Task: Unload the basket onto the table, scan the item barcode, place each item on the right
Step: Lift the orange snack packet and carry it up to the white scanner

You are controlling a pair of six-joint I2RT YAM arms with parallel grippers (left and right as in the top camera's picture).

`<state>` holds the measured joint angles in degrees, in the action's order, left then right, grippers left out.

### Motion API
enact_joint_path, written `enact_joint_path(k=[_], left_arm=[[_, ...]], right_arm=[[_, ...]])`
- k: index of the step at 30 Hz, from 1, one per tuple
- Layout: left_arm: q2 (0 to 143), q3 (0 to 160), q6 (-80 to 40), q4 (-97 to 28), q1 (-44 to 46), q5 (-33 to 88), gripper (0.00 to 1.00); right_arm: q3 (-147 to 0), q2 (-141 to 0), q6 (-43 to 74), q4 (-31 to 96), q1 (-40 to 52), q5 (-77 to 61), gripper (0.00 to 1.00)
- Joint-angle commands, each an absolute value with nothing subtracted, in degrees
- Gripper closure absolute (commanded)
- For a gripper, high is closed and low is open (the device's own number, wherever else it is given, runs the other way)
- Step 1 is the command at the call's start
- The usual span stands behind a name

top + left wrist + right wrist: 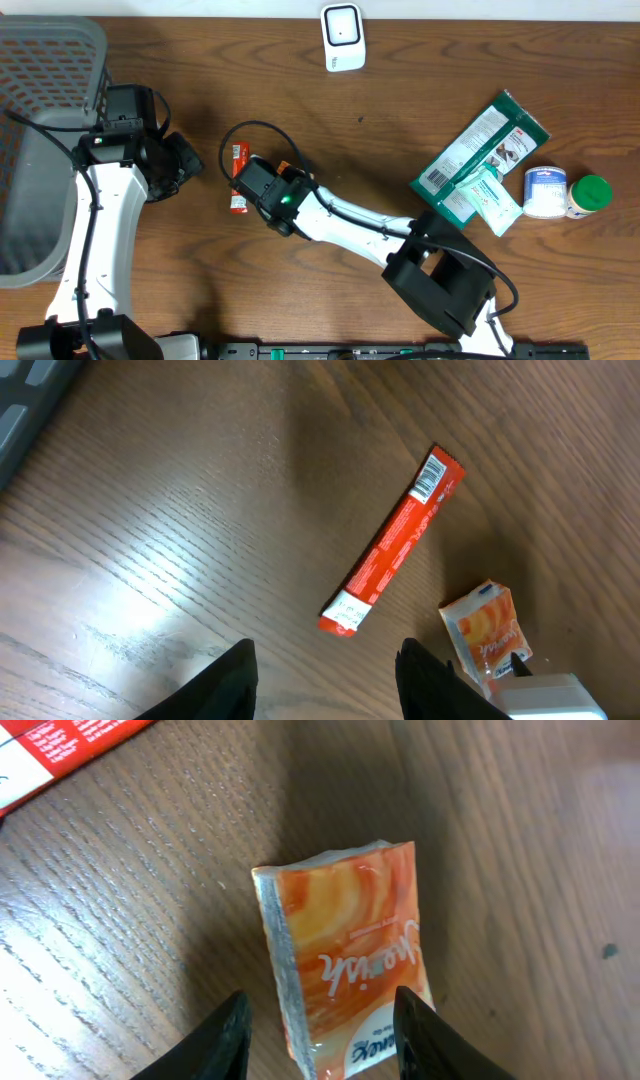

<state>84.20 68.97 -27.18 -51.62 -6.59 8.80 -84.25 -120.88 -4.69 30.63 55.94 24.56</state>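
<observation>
Wood table [450, 60]: red bar [392, 545], barcode [430, 473] at end; orange sachet [350, 960], script unreadable, inside released right gripper [320, 1040]; left gripper [325, 680] released.

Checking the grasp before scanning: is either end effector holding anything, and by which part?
The left end effector holds nothing, jaws open. The right end effector straddles the orange sachet at one short end; whether it actually grips cannot be told.

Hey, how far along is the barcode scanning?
Early. Done: nothing visible. In hand: right gripper open over the orange packet, left gripper open near the red bar, neither holding. Left: grip an item and show its barcode to the white scanner.
</observation>
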Motion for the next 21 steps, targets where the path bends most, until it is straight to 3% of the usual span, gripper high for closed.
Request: enact_joint_path(k=[1,13,14,16,17,20,21], left_arm=[[84.25,69.1,-27.31,-51.77,-6.68,8.27,0.52],[84.25,69.1,-27.29,-51.59,-6.68,8.27,0.52],[84.25,69.1,-27.29,-51.59,-6.68,8.27,0.51],[84.25,69.1,-27.29,-51.59,-6.68,8.27,0.44],[84.25,69.1,-27.29,-51.59,-6.68,8.27,0.42],[84.25,69.1,-27.31,-51.59,-6.68,8.27,0.22],[84.25,69.1,-27.31,-51.59,-6.68,8.27,0.21]], right_arm=[[-84.31,-121.1,-5.89,30.59,55.64,27.53,0.59],[-84.31,-125.12,-5.82,28.86,54.72,25.17,0.61],[-84.31,-125.43,-5.58,28.95,54.74,25.19,0.65],[-84.31,-125.45,-4.19,29.43,54.74,24.93,0.89],[-84.31,-125.27,-3.18,29.54,54.74,24.95,0.96],[-84.33,-122.89,-1.43,29.8,54.65,24.53,0.99],[-84.33,-121.89,-1.06,29.98,54.5,23.94,0.99]])
